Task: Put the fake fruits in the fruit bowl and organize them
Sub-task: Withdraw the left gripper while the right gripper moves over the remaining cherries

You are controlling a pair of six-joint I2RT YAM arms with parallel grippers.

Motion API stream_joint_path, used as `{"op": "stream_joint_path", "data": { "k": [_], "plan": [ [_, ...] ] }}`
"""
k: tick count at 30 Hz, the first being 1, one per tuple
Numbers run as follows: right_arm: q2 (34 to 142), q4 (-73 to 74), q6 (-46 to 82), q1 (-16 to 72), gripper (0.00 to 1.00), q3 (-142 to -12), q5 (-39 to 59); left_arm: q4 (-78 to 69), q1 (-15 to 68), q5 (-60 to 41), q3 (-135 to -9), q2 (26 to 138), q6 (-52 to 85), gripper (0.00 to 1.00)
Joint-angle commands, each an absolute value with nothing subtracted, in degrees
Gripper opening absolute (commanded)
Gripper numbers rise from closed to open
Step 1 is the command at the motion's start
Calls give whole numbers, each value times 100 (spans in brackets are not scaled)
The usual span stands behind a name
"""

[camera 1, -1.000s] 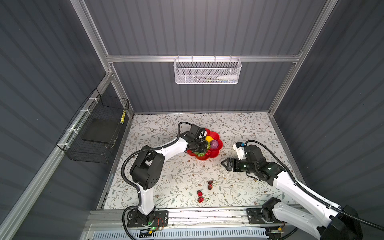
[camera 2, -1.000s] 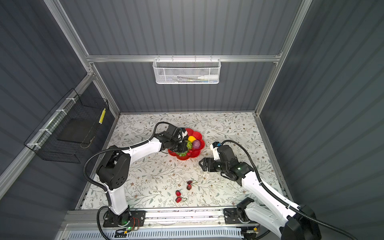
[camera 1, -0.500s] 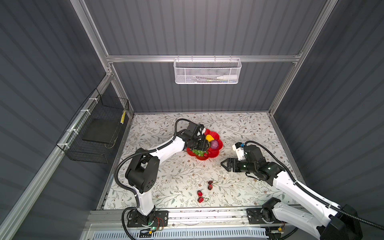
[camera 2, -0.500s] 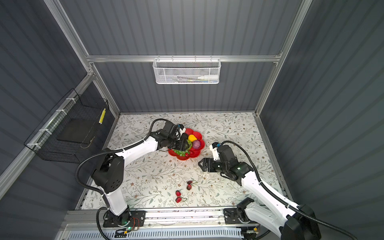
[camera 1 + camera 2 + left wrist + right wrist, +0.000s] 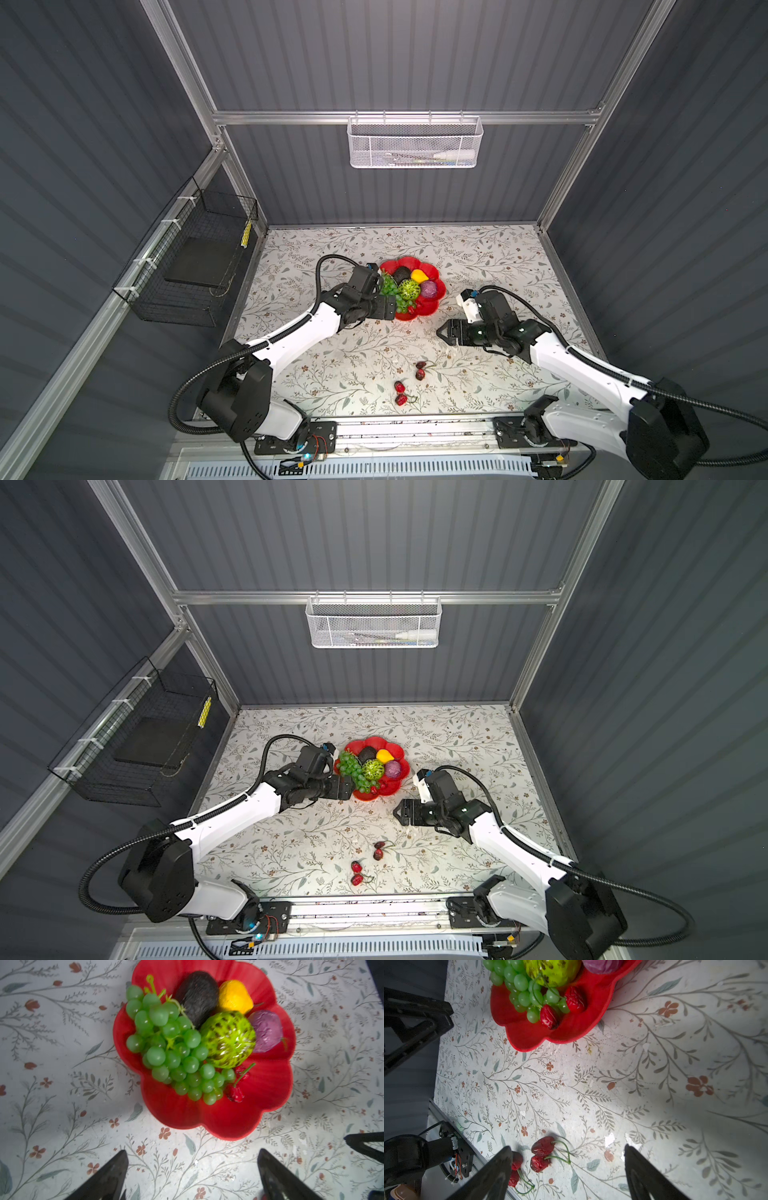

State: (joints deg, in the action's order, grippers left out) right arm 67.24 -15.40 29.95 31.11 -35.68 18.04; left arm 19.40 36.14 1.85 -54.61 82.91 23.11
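The red fruit bowl (image 5: pixel 429 308) (image 5: pixel 228 1122) (image 5: pixel 529 1034) sits mid-table. In it lie the green grapes (image 5: pixel 172 1049), dark avocado (image 5: pixel 197 997), yellow pear (image 5: pixel 234 996), bumpy green ball (image 5: pixel 228 1039), purple fruit (image 5: pixel 267 1030) and one cherry pair (image 5: pixel 235 1092). My left gripper (image 5: pixel 388 309) (image 5: pixel 191 1152) is open and empty just outside the bowl's near-left rim. Two more cherry pairs (image 5: pixel 420 370) (image 5: pixel 401 392) lie on the mat near the front. My right gripper (image 5: pixel 442 332) (image 5: pixel 568 1149) hangs open right of the bowl, apart from the cherries (image 5: pixel 543 1147).
A white mesh basket (image 5: pixel 415 143) hangs on the back wall. A black wire basket (image 5: pixel 195 270) hangs on the left wall. The metal rail (image 5: pixel 415 432) runs along the table's front edge, close to the nearest cherries.
My left gripper has gone from shut to open and drawn back from over the bowl to its near-left rim. The right arm has barely moved.
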Motion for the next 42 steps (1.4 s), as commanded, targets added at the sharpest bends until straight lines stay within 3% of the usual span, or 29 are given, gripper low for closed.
{"op": "stream_joint_path", "data": {
  "k": [1, 10, 27, 35, 42],
  "plan": [
    [6942, -1422, 2850, 3140, 84, -3719, 2105, 1616, 3577, 336, -5207, 8138, 2544, 98],
    [6838, -1530, 2651, 3724, 82, -3875, 1291, 1265, 3577, 200, -4335, 7630, 2981, 95],
    [6906, -2116, 3086, 5275, 65, -3895, 823, 1630, 3574, 386, -3796, 6846, 3315, 93],
    [7558, -2804, 2329, 5885, 66, -4631, 110, 1914, 3577, 791, -3743, 6572, 3272, 94],
    [7857, -2818, 2101, 6054, 65, -4972, 67, 2235, 3577, 1038, -3634, 6206, 3425, 94]
  ]
}}
